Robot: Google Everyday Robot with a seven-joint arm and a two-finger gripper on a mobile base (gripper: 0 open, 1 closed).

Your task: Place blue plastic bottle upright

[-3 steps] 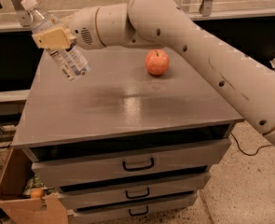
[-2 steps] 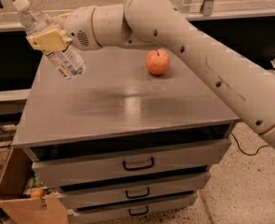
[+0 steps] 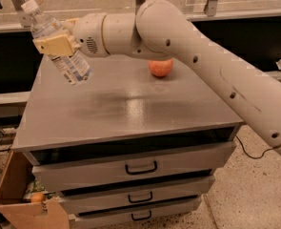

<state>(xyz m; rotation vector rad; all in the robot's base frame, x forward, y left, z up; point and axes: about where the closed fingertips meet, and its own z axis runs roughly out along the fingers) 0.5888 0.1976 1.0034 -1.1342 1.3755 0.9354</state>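
Gripper (image 3: 55, 45) clamped across the mid-body of blue plastic bottle (image 3: 74, 68), which is held in air over the left-rear of cabinet top (image 3: 130, 109), tilted, cap up-left. Advice: rotate wrist until base is level, lower slowly, release only once seated — apple (image 3: 160, 67) sits well apart.

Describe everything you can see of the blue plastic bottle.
The blue plastic bottle is small and clear, with a white screw cap and a white-and-pale-blue label on its lower body. It hangs tilted, cap up and left, over the left rear corner of the grey cabinet top, seemingly off the surface. The gripper clamps its middle.
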